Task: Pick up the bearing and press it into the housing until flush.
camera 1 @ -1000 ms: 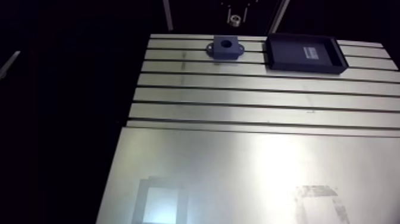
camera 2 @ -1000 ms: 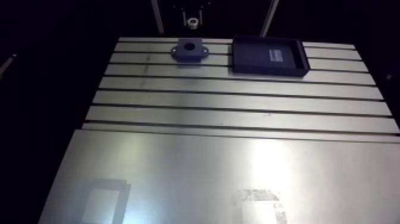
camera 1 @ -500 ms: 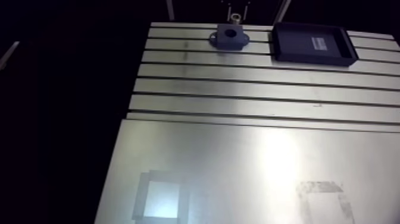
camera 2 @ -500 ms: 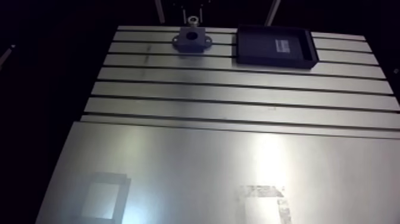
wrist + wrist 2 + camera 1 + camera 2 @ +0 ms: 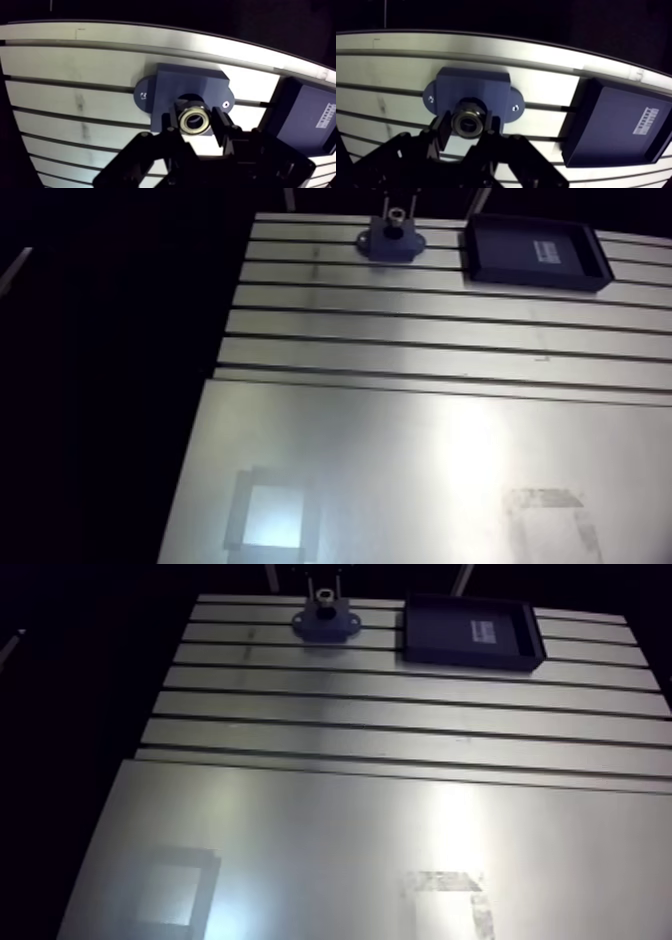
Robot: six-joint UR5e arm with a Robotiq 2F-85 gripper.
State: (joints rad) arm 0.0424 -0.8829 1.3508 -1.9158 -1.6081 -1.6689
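In the wrist view my gripper [image 5: 193,121] is shut on the bearing [image 5: 193,120], a small steel ring held between the two dark fingertips. Right under it sits the dark blue housing [image 5: 187,85], a block with two screw ears, and its bore shows just behind the bearing. In the arm view the housing [image 5: 391,242] stands at the table's far edge with the bearing [image 5: 396,216] hanging just above it in my gripper [image 5: 396,214].
A dark blue tray [image 5: 536,261] with a white label lies beside the housing on the slotted table [image 5: 430,338]. A smooth plate [image 5: 400,468] covers the near half of the table. The table's far edge runs just behind the housing.
The gripper with the bearing has come down from behind the housing to just over its bore. The arm camera has shifted, so table, housing and tray sit higher in view.
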